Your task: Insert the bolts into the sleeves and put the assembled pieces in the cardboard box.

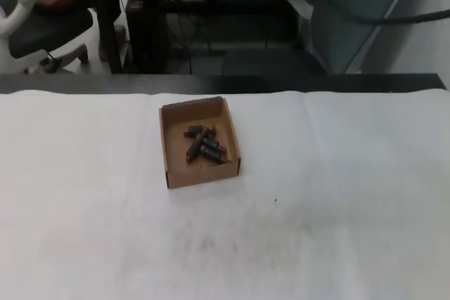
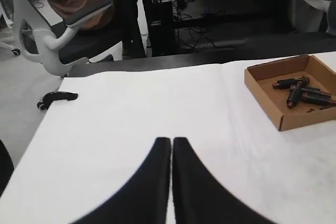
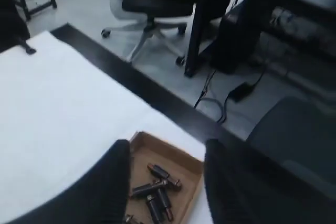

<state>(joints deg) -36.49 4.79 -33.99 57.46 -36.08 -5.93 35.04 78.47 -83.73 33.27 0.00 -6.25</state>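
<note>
high: above, forward-down | wrists: lower, seemingly nearer | shared: cardboard box

An open brown cardboard box sits on the white-covered bench, nearer its far edge. Inside lies a small heap of dark bolt-and-sleeve pieces, touching and crossing one another. A dark-seated office chair stands beyond the bench.
</note>
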